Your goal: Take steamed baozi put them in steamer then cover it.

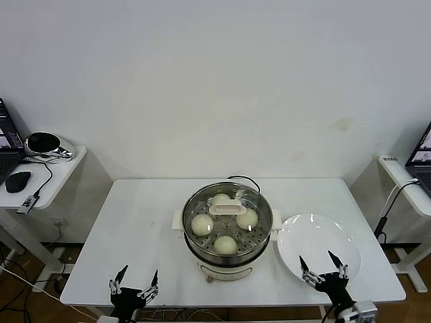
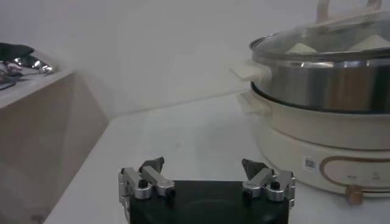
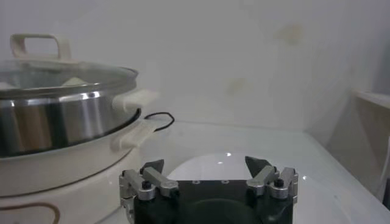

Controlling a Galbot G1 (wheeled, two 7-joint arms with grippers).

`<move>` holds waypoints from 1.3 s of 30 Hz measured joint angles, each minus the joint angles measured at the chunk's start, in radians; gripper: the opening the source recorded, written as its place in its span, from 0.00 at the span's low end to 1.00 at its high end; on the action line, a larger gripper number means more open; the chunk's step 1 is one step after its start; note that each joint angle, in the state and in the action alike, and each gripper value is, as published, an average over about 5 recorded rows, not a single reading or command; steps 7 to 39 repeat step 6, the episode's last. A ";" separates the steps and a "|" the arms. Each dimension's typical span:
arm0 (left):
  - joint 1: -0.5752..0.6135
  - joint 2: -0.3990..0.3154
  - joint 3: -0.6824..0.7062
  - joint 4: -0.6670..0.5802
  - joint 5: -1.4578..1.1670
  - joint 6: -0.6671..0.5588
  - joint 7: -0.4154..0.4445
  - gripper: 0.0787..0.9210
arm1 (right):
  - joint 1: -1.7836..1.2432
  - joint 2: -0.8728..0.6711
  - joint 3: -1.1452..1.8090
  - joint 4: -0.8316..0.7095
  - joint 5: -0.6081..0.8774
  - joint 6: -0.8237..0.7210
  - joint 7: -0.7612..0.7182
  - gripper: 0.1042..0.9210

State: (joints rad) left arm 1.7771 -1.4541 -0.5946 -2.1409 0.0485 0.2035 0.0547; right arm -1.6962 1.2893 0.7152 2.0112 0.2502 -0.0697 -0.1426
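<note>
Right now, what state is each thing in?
steamer: covered, loaded.
cover: seated on the steamer.
baozi: four, inside under the cover.
plate: empty, beside the steamer.
left tool: open, holding nothing.
right tool: open, over the plate.

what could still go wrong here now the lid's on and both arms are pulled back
1. The right gripper, open, hangs over the near edge of the empty white plate; a low move could knock it along the table.
2. The cover sits on the steamer over four baozi; whether it is fully seated cannot be told.
3. The left gripper, open, waits at the table's front edge.
</note>
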 measured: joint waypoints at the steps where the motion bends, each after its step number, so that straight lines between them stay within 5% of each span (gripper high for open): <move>1: -0.001 -0.001 -0.002 0.001 -0.003 -0.001 -0.001 0.88 | -0.001 0.000 0.000 0.000 -0.003 -0.002 -0.001 0.88; 39: -0.006 -0.004 -0.014 0.006 -0.012 -0.003 -0.001 0.88 | -0.001 -0.001 -0.003 -0.001 -0.008 -0.008 -0.003 0.88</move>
